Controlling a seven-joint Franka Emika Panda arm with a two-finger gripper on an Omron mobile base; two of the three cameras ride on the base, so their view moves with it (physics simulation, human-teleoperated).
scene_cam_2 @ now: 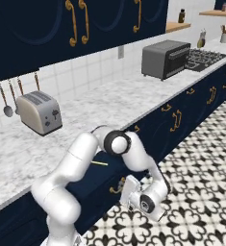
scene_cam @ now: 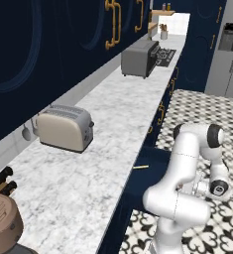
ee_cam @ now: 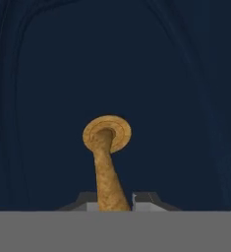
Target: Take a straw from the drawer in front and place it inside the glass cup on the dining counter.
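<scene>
End effector: end effector (ee_cam: 109, 204) sat on the brass handle (ee_cam: 106, 162) of the drawer (ee_cam: 115, 74), one finger tip on each side of the handle's stem and touching it, so it was pinching the handle.
Arm posture: folded low in front of the navy cabinets, wrist just below the drawer front in the right base view.
Drawer: pulled out from under the marble bench (scene_cam: 88, 163); interior open from above.
Straw: straw (scene_cam: 141, 167) lay flat inside the drawer, near its back, untouched.
Glass cup and dining counter: not located in these pictures.
Progress: judged early; the drawer was open, while picking the straw, carrying it and dropping it in the cup all remained.
Edges: bench lip overhung the rear of the drawer close above the straw; the drawer walls bounded it on the sides.
Open room: patterned floor (scene_cam_2: 201, 182) beside the arm was free for withdrawal; access to the straw was judged to be from above and the front only.
Bench items: toaster (scene_cam: 64, 127) stood well apart from the drawer.
</scene>
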